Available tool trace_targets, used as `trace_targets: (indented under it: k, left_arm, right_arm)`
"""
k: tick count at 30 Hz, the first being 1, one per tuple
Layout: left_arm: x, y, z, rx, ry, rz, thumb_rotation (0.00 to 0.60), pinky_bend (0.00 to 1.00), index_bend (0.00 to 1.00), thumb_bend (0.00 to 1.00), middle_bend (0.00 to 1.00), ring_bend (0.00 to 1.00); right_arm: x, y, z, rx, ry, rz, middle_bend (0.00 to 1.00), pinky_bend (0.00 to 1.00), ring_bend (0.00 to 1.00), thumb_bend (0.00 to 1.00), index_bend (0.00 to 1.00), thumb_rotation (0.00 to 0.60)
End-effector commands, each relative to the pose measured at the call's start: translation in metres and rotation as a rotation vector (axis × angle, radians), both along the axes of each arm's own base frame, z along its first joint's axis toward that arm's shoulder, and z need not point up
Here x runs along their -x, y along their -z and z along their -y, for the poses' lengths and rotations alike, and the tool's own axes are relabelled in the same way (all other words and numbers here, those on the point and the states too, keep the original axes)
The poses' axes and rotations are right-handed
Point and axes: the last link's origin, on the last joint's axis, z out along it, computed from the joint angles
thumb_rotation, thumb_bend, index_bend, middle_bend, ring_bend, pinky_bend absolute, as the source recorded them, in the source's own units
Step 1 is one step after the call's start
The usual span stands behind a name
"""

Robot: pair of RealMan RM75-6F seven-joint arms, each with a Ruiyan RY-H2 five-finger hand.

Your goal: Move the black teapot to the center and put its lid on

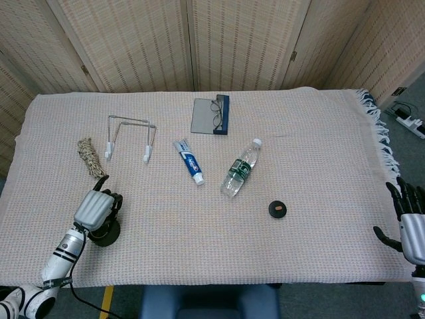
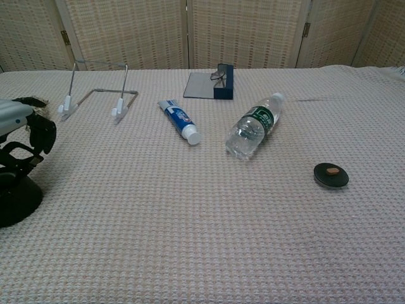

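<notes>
The black teapot (image 1: 104, 232) is sitting upright near the front left corner of the desk (image 1: 319, 153), on the woven cloth, well apart from the middle. In the chest view its dark rounded body (image 2: 16, 199) is showing at the left edge, with the arched handle rising above it. Which way its spout is pointing cannot be told, since the left robot hand (image 1: 95, 207) is covering the top. That hand is lying over the teapot with its dark fingers (image 2: 43, 134) curling down around the handle; whether they are actually gripping it is not clear from either view.

The lid (image 1: 278, 209) is lying flat on the cloth toward the front right, a small black disc with a brownish knob facing up, well apart from the teapot. The right robot hand (image 1: 410, 226) is hanging off the right edge of the desk with its fingers spread apart, holding nothing.

Behind the lid, a water bottle (image 1: 240, 169) is lying on its side, its long axis running diagonally with the cap pointing to the far right. A toothpaste tube (image 1: 188, 161) is lying beside it. Further back are glasses on a case (image 1: 211, 115), a wire stand (image 1: 130, 137) and a bundle of twine (image 1: 89, 157).
</notes>
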Motion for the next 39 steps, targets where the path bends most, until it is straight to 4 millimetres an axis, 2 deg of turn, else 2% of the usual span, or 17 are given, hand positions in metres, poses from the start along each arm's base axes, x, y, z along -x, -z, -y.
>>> trace_targets:
  k: [1,7,14,19,25,33,39]
  left_arm:
    - [0.001,0.001,-0.001,-0.005,0.007,-0.001,0.600,0.08,0.63,0.43,0.64,0.53]
    - [0.001,-0.004,-0.001,-0.027,0.014,0.008,0.600,0.10,0.67,0.55,0.68,0.57]
    - [-0.016,-0.016,-0.005,-0.063,0.082,0.027,0.600,0.10,0.68,0.56,0.69,0.58]
    - [-0.037,-0.024,-0.008,-0.091,0.145,0.036,0.600,0.10,0.69,0.56,0.70,0.58]
    - [-0.075,-0.023,-0.009,-0.087,0.237,0.086,0.600,0.10,0.70,0.56,0.71,0.59]
    - [-0.141,-0.005,-0.004,-0.037,0.387,0.145,0.600,0.10,0.70,0.56,0.71,0.59]
    - [-0.178,0.011,0.000,0.009,0.464,0.155,0.600,0.10,0.70,0.56,0.71,0.59]
  right_arm:
    - [0.000,0.000,0.000,0.001,0.000,0.001,0.00,0.00,0.00,0.24,0.00,0.600]
    - [0.000,0.001,0.000,0.000,0.002,0.003,0.00,0.00,0.00,0.23,0.00,0.600]
    - [0.001,0.001,0.000,0.002,0.002,0.008,0.00,0.00,0.00,0.23,0.00,0.600]
    - [0.004,0.000,-0.002,0.007,0.009,0.014,0.00,0.00,0.00,0.23,0.00,0.600]
    - [0.007,0.000,-0.003,0.012,0.012,0.023,0.00,0.00,0.00,0.23,0.00,0.600]
    - [0.009,-0.002,-0.003,0.018,0.007,0.028,0.00,0.00,0.00,0.23,0.00,0.600]
    - [0.012,-0.005,-0.006,0.025,0.015,0.032,0.00,0.00,0.00,0.23,0.00,0.600]
